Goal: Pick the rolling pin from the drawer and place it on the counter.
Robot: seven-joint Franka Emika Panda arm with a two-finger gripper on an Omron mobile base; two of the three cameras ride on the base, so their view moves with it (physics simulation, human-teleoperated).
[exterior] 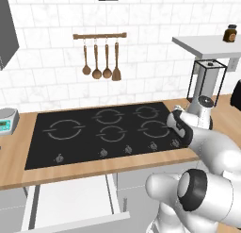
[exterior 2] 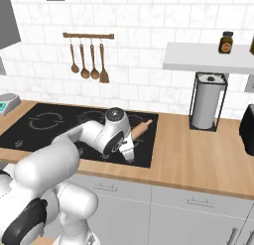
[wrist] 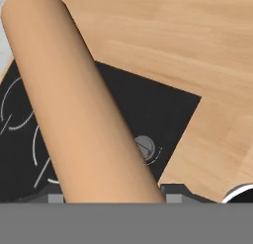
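Observation:
The light-brown rolling pin lies between the two fingertips of my gripper, which is shut on it. It hangs over the front right corner of the black cooktop, beside the bare wooden counter. From the right base view, one end of the rolling pin sticks out past the gripper, above the cooktop's right edge. The white drawer stands pulled open below the counter at the lower left, and the part of its tray that shows is bare.
A paper-towel holder stands on the counter to the right under a wall shelf with a jar. Dark wooden utensils hang on the wall. A small scale sits at the far left. A black appliance is at the right edge.

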